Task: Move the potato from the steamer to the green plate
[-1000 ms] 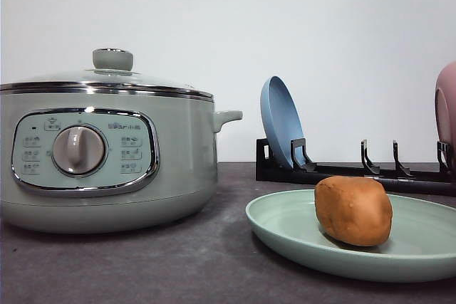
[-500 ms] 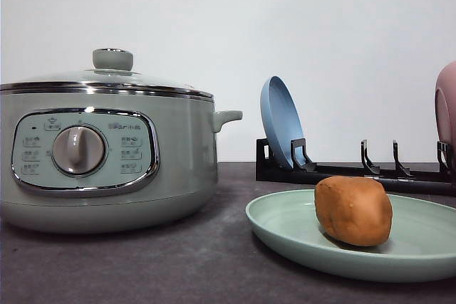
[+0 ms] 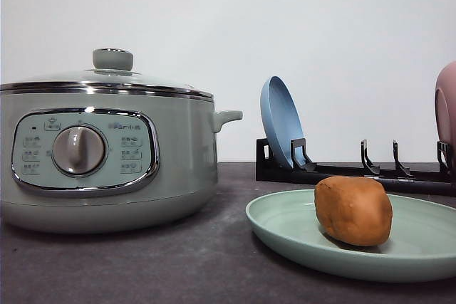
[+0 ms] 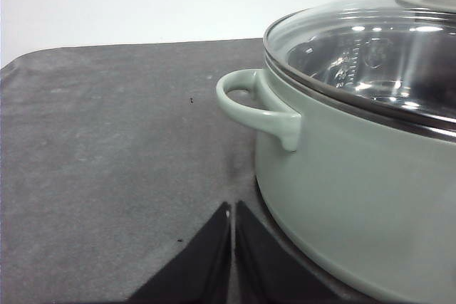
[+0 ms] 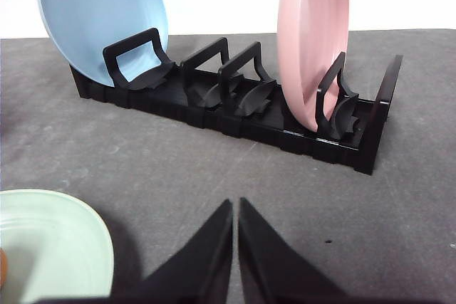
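Both grippers, left and right, are clenched empty; potato, judged firm and smooth, would be gripped across its middle.

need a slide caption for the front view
Orange-brown potato resting on the pale mint-green plate, beside the lidded sage-green steamer; blue plate upright in the black rack behind.

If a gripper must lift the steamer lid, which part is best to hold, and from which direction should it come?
Probably the green knob at the centre of the glass lid of the steamer. It stands up from the lid as a short, wide stub, and the glass around it is smooth and domed. Come from straight above, fingers closing on opposite sides of the knob.
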You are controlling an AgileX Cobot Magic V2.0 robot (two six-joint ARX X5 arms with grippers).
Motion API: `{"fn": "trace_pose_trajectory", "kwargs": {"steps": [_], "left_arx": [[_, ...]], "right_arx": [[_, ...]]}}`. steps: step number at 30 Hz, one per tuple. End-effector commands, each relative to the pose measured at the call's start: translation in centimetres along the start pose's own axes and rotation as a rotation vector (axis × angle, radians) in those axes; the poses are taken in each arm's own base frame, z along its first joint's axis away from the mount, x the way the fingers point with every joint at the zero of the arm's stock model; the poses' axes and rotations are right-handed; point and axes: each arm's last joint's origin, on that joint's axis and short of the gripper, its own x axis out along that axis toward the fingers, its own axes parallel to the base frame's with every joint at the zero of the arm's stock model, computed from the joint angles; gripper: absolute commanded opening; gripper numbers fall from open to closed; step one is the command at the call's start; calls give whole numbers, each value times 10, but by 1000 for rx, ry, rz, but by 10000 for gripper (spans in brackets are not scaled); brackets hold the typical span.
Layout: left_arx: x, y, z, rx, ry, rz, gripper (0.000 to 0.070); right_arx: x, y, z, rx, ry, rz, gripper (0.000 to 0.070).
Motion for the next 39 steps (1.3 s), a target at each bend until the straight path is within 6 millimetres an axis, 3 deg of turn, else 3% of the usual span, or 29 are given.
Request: {"fn": "trace_pose_trajectory", "kwargs": {"steps": [1, 39], "left_arx": [[2, 0, -7, -3, 26, 0, 0], [2, 0, -7, -3, 26, 0, 0]], "right_arx": [[0, 0, -1, 3, -4, -2, 0], [0, 0, -1, 2, -4, -2, 0]]}}
